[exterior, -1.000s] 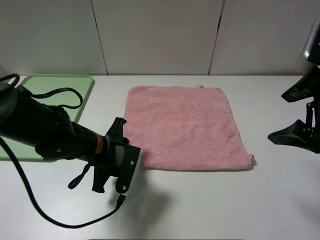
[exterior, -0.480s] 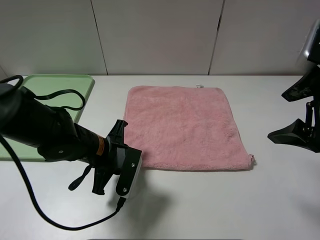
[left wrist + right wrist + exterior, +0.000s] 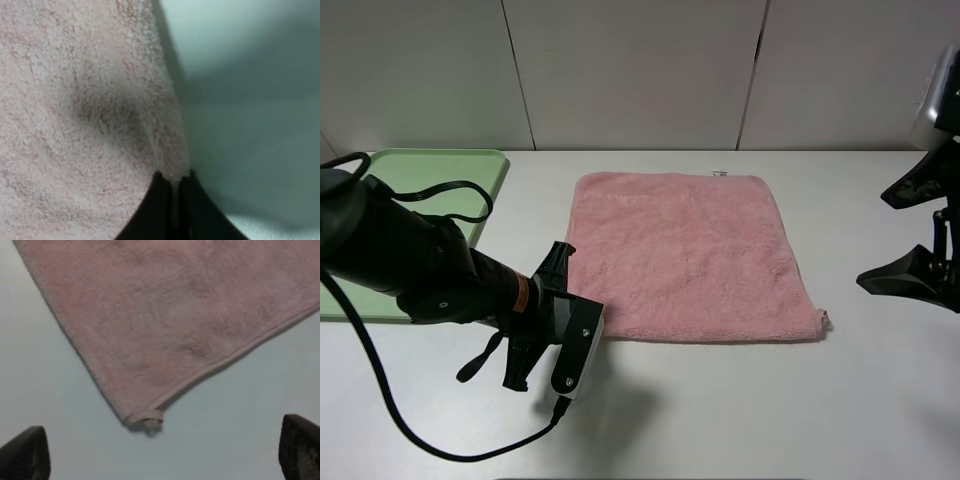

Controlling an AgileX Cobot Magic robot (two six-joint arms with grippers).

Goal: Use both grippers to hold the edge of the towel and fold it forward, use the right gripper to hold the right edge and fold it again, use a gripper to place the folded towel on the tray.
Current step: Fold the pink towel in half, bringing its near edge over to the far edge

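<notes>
The salmon-pink towel lies flat and unfolded on the white table, with its small white tag on the far hem. My left gripper is low at the towel's near left corner. In the left wrist view its two black fingertips stand almost together, with the towel's hem pinched between them. My right gripper hangs open above the table, right of the towel. In the right wrist view it is wide open over the near right corner. The light green tray sits far left.
A black cable from the left arm loops over the tray's far part, and another trails on the table by the front edge. A grey panelled wall stands behind the table.
My left gripper has sunk slightly at the towel's near left corner. The right arm has shifted a little. The towel has not moved.
</notes>
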